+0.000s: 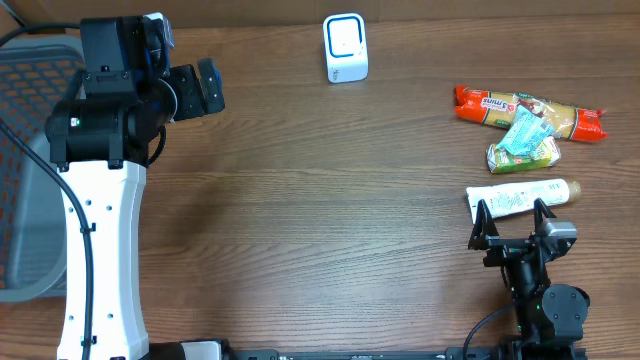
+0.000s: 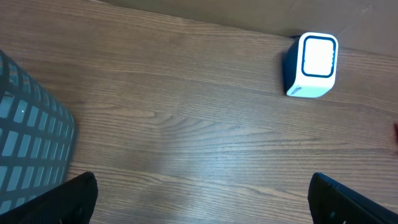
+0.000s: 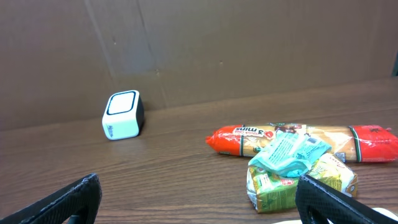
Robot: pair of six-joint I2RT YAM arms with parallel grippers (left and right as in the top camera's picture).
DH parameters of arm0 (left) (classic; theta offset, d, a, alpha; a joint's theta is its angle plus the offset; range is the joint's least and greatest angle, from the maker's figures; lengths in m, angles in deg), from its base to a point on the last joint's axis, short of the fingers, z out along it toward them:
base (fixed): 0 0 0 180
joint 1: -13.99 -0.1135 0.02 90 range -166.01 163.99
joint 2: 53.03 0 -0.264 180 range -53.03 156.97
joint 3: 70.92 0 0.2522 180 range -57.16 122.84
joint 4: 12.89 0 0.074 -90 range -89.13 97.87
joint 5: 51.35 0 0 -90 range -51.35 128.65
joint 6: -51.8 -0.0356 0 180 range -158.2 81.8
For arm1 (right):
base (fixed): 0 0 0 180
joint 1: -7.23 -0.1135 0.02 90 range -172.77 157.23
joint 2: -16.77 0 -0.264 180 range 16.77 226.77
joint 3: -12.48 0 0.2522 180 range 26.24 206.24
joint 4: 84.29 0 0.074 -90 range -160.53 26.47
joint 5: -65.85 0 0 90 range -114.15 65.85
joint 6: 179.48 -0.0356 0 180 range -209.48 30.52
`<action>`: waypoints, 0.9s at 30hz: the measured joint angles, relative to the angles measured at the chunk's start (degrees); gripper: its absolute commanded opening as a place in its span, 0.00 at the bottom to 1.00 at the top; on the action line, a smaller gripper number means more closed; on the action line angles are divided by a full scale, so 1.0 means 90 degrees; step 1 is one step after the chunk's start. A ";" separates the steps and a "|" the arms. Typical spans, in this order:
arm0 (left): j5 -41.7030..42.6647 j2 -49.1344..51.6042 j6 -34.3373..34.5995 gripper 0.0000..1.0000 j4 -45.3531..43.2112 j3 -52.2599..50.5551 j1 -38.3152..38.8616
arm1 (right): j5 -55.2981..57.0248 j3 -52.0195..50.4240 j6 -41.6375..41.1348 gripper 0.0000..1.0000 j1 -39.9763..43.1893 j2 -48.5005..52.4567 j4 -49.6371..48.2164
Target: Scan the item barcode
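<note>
A: why's the left gripper (image 1: 200, 88) splayed wide, empty, near the worktop's far left corner?

B: staying out of the way, I'd guess. scanner (image 1: 346, 47) sits at the far edge, tube (image 1: 522, 197) lies by the right edge, right gripper (image 1: 511, 210) spread, empty, lined up behind it

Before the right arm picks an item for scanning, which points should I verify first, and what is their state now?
1. The right gripper is open and empty: ok.
2. The left gripper is open and empty: ok.
3. The white tube lies just ahead of the right gripper: ok.
4. The white tube is apart from the green packet: ok.
5. The scanner stands upright, with nothing against it: ok.
6. Where the barcode sits on the white tube: cannot tell.
</note>
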 measured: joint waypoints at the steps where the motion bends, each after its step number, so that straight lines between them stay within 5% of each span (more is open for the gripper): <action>1: 0.0002 0.0000 0.0000 1.00 0.0000 0.0000 0.0000 | 0.0000 0.0000 0.0000 1.00 0.0000 0.0000 0.0000; 19: -0.0430 -0.0109 -0.0002 1.00 0.0087 -0.0100 -0.0002 | 0.0002 0.0000 0.0000 1.00 0.0000 -0.0005 0.0000; 27: -0.0284 -0.2438 -0.0551 0.99 -0.3842 -0.3410 0.0000 | 0.0002 0.0000 -0.0005 1.00 0.0000 -0.0005 -0.0002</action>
